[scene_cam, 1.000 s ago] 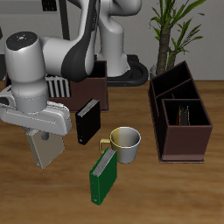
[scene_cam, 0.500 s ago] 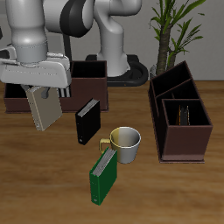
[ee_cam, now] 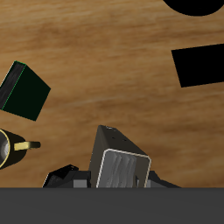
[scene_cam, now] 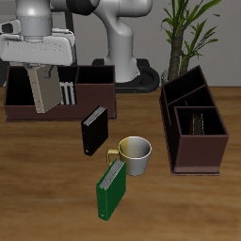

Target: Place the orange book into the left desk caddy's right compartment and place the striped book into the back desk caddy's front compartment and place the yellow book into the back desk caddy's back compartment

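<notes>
Beige and grey, the book point(scene_cam: 40, 89) hung tilted from our gripper point(scene_cam: 38, 68), whose fingers were clamped on its top edge, and we held it in front of the back caddy point(scene_cam: 94, 102), with a striped book already standing in it. In the wrist view we saw the same book point(ee_cam: 121, 166) end-on between the fingers. A black book point(scene_cam: 93, 130) stood on the table just in front of that caddy. Nearer the front edge we saw a green book point(scene_cam: 112, 189) near a pale mug point(scene_cam: 136, 154). The left caddy point(scene_cam: 193, 127) sat well apart, beside a potted plant point(scene_cam: 184, 28).
</notes>
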{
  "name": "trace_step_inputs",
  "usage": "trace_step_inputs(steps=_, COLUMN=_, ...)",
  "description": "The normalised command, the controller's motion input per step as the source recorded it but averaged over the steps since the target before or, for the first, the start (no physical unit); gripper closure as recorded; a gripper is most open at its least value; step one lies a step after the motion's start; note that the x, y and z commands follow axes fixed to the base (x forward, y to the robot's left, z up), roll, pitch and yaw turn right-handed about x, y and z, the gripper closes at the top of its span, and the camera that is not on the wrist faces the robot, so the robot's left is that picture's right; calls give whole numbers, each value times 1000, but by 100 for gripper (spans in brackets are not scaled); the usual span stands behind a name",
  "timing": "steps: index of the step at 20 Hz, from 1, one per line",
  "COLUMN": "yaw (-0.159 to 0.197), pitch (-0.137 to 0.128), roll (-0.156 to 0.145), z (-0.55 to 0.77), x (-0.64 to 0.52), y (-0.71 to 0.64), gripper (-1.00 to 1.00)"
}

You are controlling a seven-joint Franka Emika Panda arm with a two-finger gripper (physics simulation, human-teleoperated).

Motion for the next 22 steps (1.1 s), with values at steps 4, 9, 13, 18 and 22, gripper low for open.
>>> trace_step_inputs(steps=4, yaw=57, pitch=-51, roll=9, z=162, x=-431, y=60, gripper=100)
trace_step_inputs(steps=9, yaw=74, pitch=-45, roll=-2, z=165, x=-674, y=108, gripper=100)
trace_step_inputs(steps=13, yaw=17, pitch=-19, roll=-37, z=75, x=-319, y=-143, gripper=100)
trace_step_inputs(steps=18, yaw=-24, pitch=-12, roll=-36, z=30, x=-466, y=-83, gripper=100)
trace_step_inputs(steps=22, yaw=54, pitch=-25, roll=-9, z=-42, x=-430, y=-5, gripper=100)
